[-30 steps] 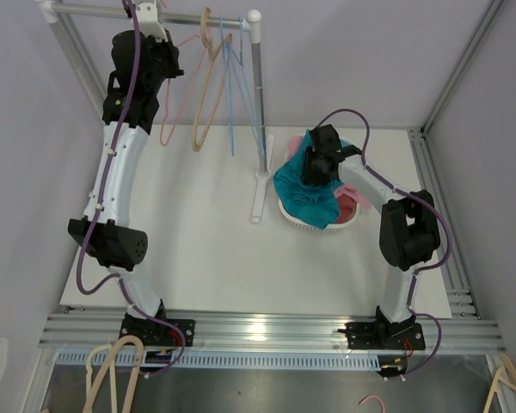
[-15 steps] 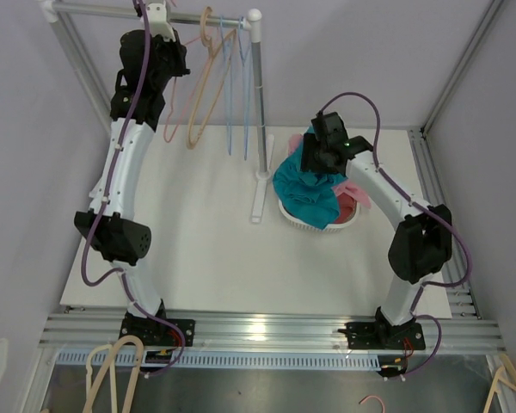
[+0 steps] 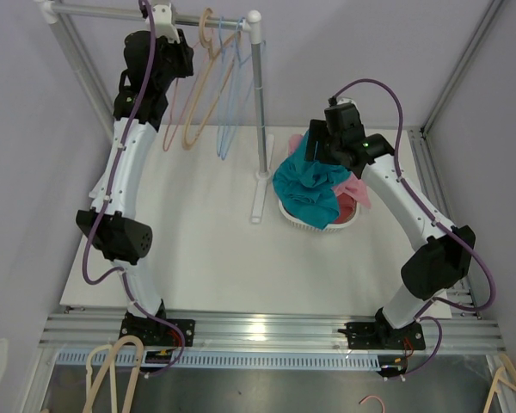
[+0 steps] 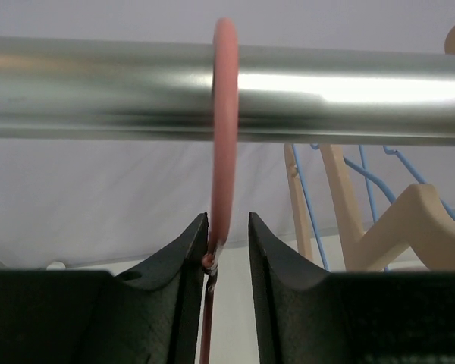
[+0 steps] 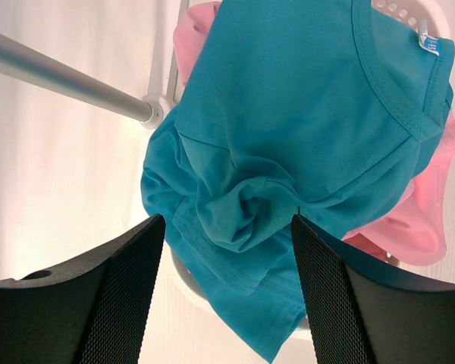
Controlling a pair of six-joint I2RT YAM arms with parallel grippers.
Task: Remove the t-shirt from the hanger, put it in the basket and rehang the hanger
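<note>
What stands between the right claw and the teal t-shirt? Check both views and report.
Nothing visible. The right claw hangs open directly over the teal t-shirt, which lies heaped in the white basket on a pink garment. The rack post passes off to one side.

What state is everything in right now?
teal t-shirt: off the hanger, heaped in the basket, over its rim.
pink garment: in the basket, under the t-shirt.
pink hanger: bare, hooked on the rail.
beige hanger: bare, on the rail.
blue hangers: bare, on the rail.
left gripper: open, jaws flanking the pink hanger.
right gripper: open, empty, above the t-shirt.
</note>
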